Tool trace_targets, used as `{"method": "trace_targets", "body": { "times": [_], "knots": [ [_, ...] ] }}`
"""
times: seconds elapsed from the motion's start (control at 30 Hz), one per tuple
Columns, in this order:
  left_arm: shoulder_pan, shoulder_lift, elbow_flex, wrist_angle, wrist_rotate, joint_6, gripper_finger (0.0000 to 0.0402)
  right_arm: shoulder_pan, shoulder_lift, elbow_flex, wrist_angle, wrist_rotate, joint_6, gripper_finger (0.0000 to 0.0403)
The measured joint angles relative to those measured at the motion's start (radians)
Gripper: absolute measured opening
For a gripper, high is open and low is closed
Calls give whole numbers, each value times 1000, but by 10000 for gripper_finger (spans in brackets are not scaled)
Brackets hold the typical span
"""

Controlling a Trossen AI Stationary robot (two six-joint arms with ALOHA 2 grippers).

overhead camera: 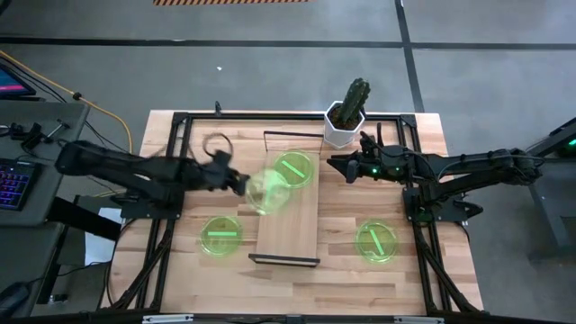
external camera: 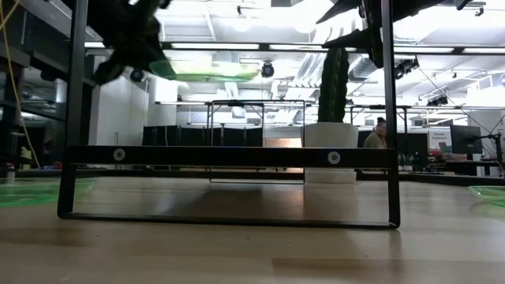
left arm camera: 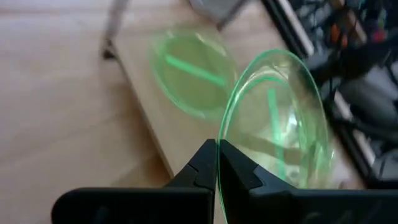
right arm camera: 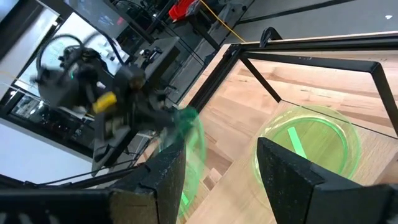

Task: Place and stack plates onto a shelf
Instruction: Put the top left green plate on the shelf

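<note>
Plates: one translucent green disc (overhead camera: pixel 294 168) lies on the light-wood shelf (overhead camera: pixel 288 236); left pincer (overhead camera: pixel 241 184) grips a second (overhead camera: pixel 266 192) above it, right pincer (overhead camera: pixel 337 165) hangs wide; two discs (overhead camera: pixel 221 236) (overhead camera: pixel 376 241) wait on the desk (overhead camera: pixel 360 288).

You see a green cactus (overhead camera: pixel 357 95) standing upright in a white faceted pot (overhead camera: pixel 343 129) at the far edge of the wooden tabletop (overhead camera: pixel 351 279), right of centre; in the low view the same cactus (external camera: pixel 333 84) rises from its pot (external camera: pixel 331 151) against the lit office ceiling; to the far left of the table a grey desk (overhead camera: pixel 40 121) carries a keyboard with coloured backlit keys (overhead camera: pixel 13 183); a yellow cable (overhead camera: pixel 103 114) trails over the grey floor toward it; a person (external camera: pixel 377 135) shows in the room beyond the table, to the right of the pot, partly hidden.
</note>
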Motion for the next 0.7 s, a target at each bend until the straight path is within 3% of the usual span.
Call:
{"method": "trace_targets", "body": {
  "times": [0.27,0.7],
  "knots": [
    [-88,275,0,188,-8,-19,0,-1,0,0,-8,39,-25,181],
    [-99,463,1,365,22,-82,0,-1,0,0,-23,46,-33,181]
  ]
}}
